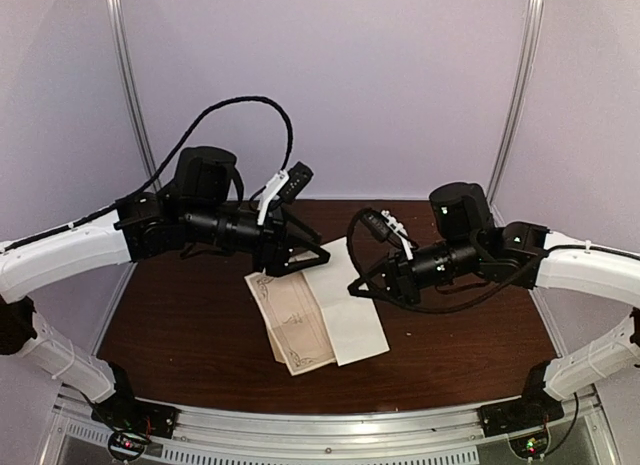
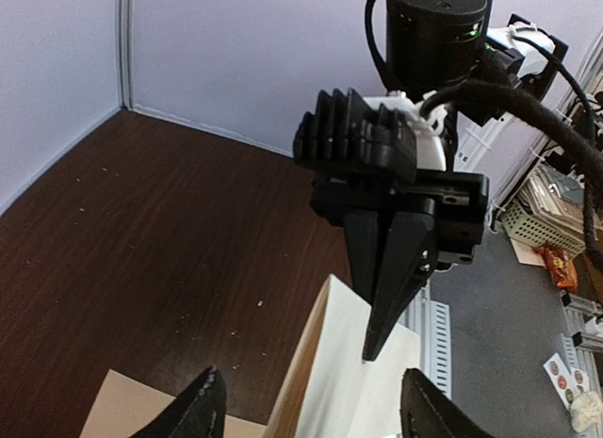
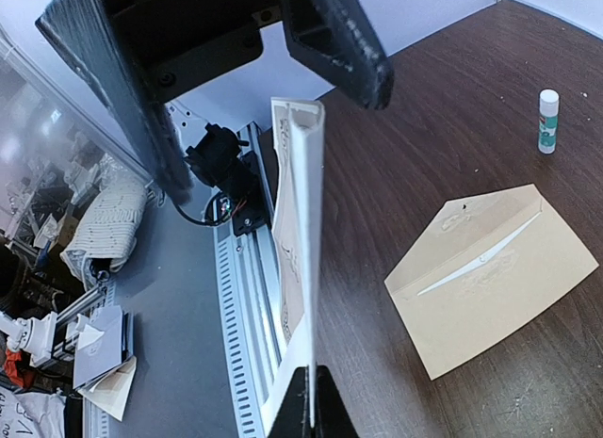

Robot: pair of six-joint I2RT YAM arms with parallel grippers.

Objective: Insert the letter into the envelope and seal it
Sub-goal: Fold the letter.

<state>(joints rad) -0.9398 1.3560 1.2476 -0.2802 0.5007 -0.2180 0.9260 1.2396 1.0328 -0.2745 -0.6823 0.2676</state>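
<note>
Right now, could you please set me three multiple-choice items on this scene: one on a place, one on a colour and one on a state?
1. Where is the envelope?
A) flat on the table
B) lifted off it
C) leaning on the back wall

2. What colour is the table?
A) white
B) dark brown
C) green

3. How is the right gripper?
A) open and empty
B) shut on the envelope
C) shut on the letter

Answers:
1 A: the right wrist view shows it lying flat on the wood.
2 B: every view shows dark brown wood.
3 C: its closed fingers pinch the sheet's edge.
</note>
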